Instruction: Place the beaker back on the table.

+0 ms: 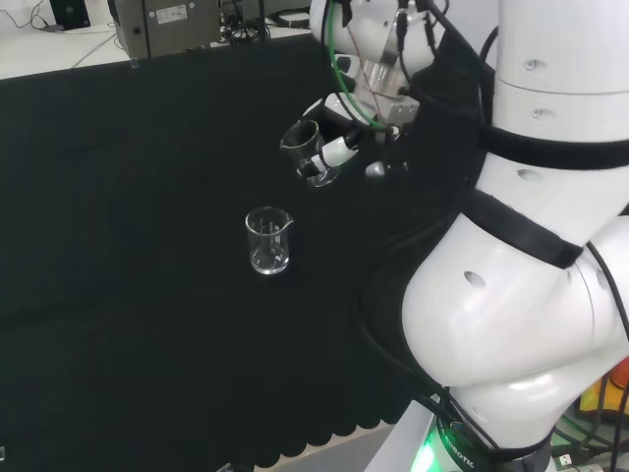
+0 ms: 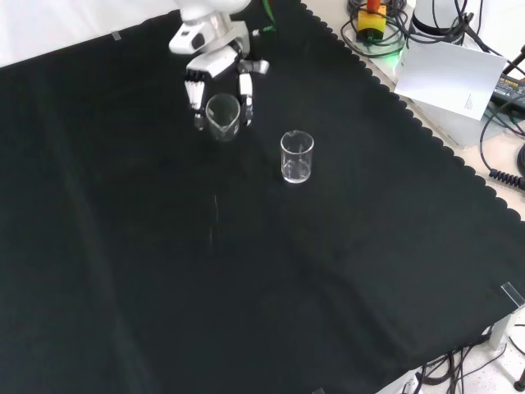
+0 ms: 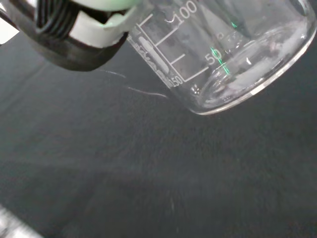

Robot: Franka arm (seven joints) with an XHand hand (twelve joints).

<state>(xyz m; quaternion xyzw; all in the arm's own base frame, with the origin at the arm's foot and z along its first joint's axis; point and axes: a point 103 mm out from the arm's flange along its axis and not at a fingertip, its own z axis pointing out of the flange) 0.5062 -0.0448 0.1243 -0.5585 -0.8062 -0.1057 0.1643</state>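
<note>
Tilted beaker [image 3: 223,54] sits clamped in the robot hand [image 2: 215,61], its base facing down toward the counter [image 2: 246,287] below

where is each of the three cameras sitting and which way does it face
Head view: behind and above the arm's base, looking over the white arm links at the black cloth; the hand holds a tilted beaker.
Front view: in front of the arm, looking down on the cloth; the hand enters from the top.
Wrist view: at the wrist, looking past the hand at the held beaker over cloth.
Shared: head and front views both show the held beaker and a second beaker standing upright.
</note>
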